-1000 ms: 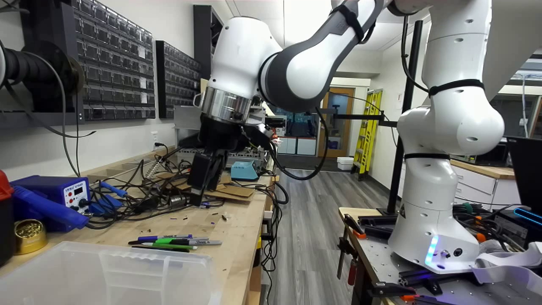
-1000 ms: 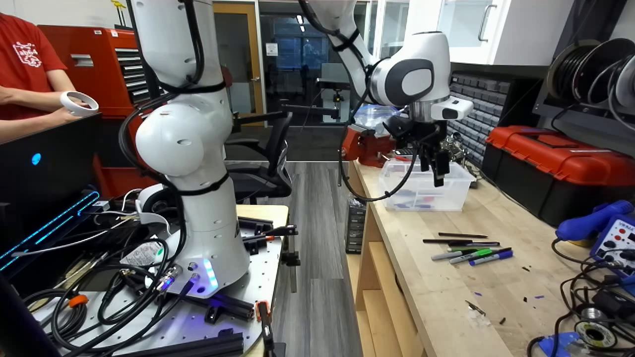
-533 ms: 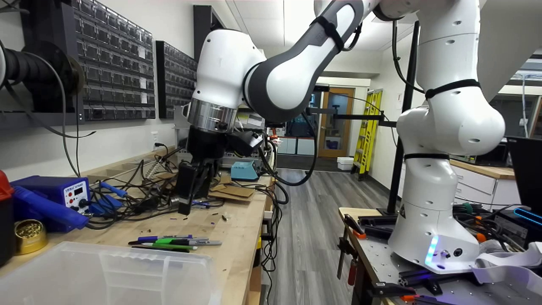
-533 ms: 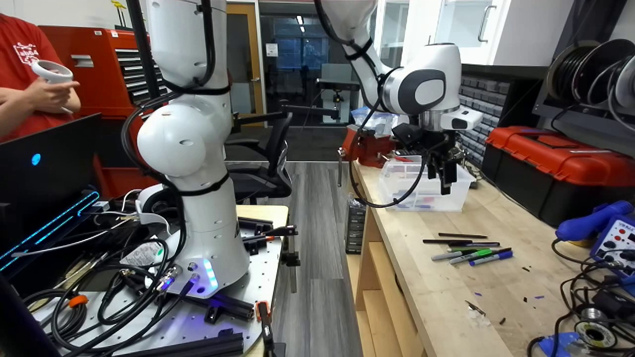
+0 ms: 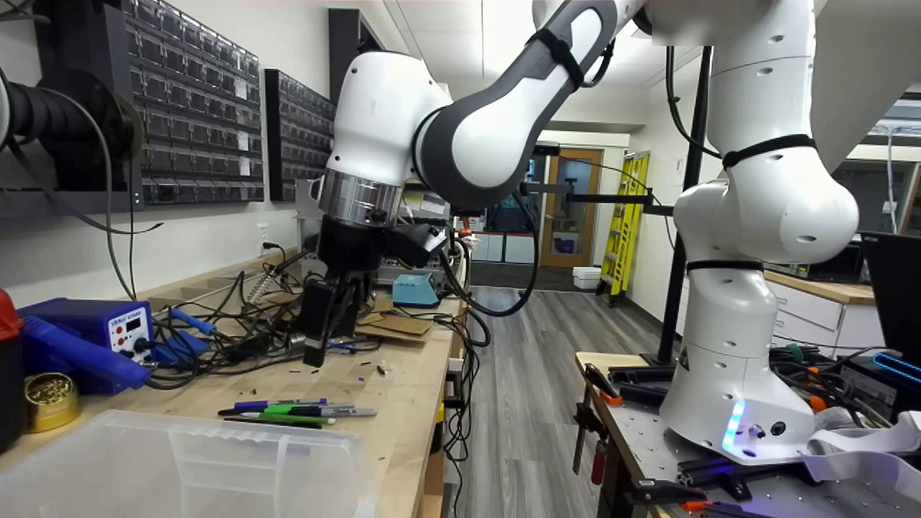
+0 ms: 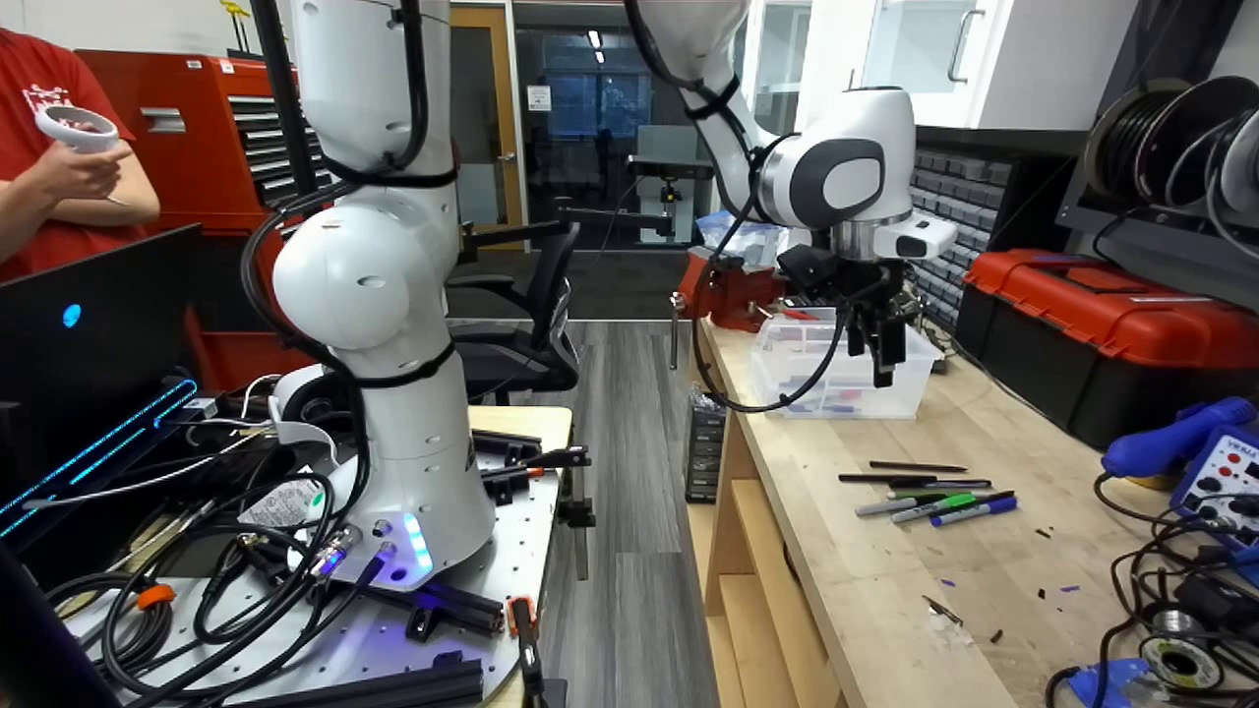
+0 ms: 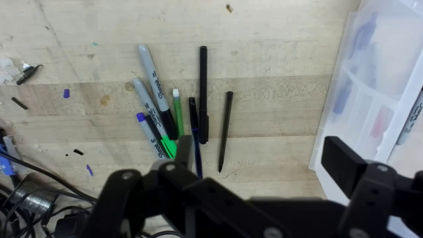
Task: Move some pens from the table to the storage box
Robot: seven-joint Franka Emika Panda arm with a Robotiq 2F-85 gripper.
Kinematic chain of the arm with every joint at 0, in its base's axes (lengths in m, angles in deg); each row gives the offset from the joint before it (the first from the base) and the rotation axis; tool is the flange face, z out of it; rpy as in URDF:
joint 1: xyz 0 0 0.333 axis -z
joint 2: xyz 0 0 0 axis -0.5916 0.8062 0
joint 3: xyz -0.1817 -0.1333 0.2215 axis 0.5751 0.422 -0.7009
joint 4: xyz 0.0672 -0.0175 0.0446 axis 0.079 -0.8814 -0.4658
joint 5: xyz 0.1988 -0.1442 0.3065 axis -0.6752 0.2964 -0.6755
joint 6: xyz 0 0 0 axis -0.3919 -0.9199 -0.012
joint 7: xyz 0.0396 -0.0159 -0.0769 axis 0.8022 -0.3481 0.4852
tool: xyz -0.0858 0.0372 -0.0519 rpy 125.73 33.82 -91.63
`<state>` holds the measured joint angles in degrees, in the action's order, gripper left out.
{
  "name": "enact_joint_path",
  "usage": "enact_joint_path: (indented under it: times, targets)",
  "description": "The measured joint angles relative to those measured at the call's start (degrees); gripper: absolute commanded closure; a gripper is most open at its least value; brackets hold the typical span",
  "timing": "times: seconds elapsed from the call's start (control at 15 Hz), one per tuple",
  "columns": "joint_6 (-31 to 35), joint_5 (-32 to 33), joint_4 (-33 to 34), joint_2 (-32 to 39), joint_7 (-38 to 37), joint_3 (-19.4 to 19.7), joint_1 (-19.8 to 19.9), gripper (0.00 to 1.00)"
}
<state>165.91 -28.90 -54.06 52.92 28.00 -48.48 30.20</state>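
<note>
Several pens and markers lie in a loose group on the wooden table [image 7: 274,105]. In the wrist view they include a black pen [image 7: 203,89], a thin dark pen [image 7: 226,129], a dark blue pen [image 7: 195,129], a green pen [image 7: 178,112] and grey Sharpie markers [image 7: 152,76]. The group also shows in both exterior views, with a green marker [image 5: 291,409] and a blue-capped marker [image 6: 974,511]. The clear storage box [image 6: 846,393] stands beside them and holds some pens. It also shows in the wrist view [image 7: 319,145]. My gripper [image 7: 262,155] is open and empty, above the table.
A black and red toolbox [image 6: 1111,339] stands along the wall side. A blue soldering station [image 5: 126,327] and tangled cables [image 5: 252,338] lie on the table. A red vise [image 6: 733,290] stands behind the box. Small scraps [image 6: 942,610] lie near the pens.
Over the last second my gripper has moved lower and nearer to the pens and box, then stayed almost still in the last half second. The pens and box have not moved.
</note>
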Motion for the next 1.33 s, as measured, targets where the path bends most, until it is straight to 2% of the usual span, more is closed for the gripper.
enact_joint_path:
  times: [0.27,0.8,1.33]
  targets:
    - [0.0,0.1,1.1,3.2,0.0,0.8,-1.0,0.0]
    - [-0.2,0.5,7.8,11.9,0.0,4.8,-4.4,0.0]
    - [-1.8,0.5,13.3,18.9,0.0,7.5,-6.0,0.0]
